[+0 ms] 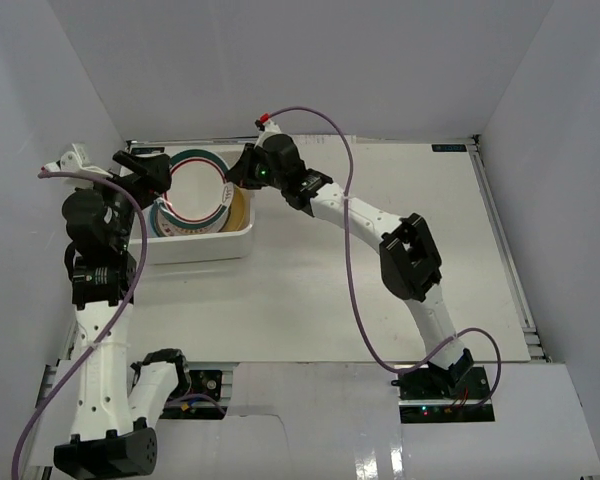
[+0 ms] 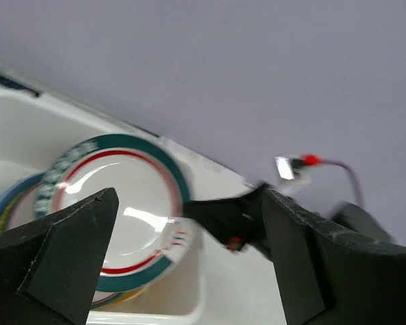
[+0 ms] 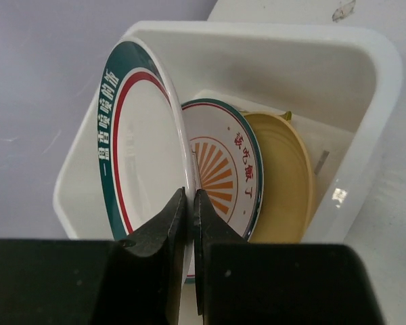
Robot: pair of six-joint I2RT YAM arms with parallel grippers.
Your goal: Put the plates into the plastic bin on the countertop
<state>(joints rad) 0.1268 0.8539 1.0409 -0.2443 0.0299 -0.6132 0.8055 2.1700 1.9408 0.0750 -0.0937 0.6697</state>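
My right gripper (image 1: 236, 178) (image 3: 191, 200) is shut on the rim of a white plate with a green and red ring (image 3: 132, 152) (image 1: 197, 187) (image 2: 111, 210) and holds it tilted over the white plastic bin (image 1: 205, 246) (image 3: 365, 88). In the bin lie a white plate with an orange sunburst (image 3: 227, 169) and an orange-yellow plate (image 3: 284, 176) (image 1: 238, 208). Blue and yellow rims (image 2: 7, 200) show under the held plate. My left gripper (image 1: 152, 170) (image 2: 189, 264) is open and empty, hovering over the bin's left end.
The bin stands at the far left of the white countertop (image 1: 380, 290). White walls (image 1: 40, 90) close in on the left, back and right. A purple cable (image 1: 350, 210) loops over the right arm.
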